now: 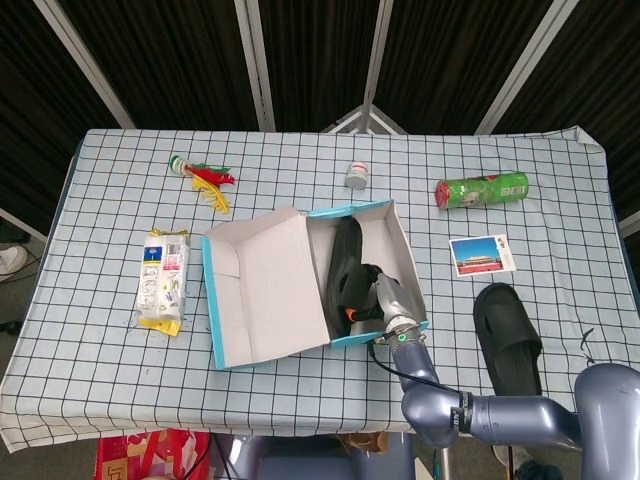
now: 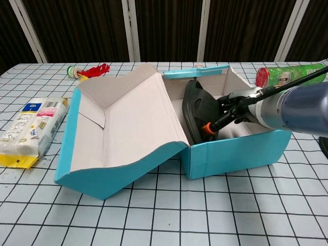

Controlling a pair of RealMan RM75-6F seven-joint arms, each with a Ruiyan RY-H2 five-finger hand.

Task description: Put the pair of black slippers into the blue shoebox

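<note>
The blue shoebox [image 1: 270, 285] lies open at mid-table, its lid folded out to the left. One black slipper [image 1: 346, 262] stands on its edge inside the box. My right hand [image 1: 385, 299] reaches into the box from the near right and grips this slipper. In the chest view the hand [image 2: 233, 109] holds the slipper [image 2: 196, 108] behind the blue front wall [image 2: 236, 151], an orange fingertip [image 2: 207, 129] low against it. The second black slipper [image 1: 508, 338] lies flat on the table to the box's right. My left hand is not in either view.
A green can [image 1: 482, 189] lies at the back right, a postcard [image 1: 482, 254] nearer. A small white jar [image 1: 357, 176] stands behind the box. A red-and-yellow feather toy [image 1: 205, 178] and a packet of wipes [image 1: 163, 278] sit on the left.
</note>
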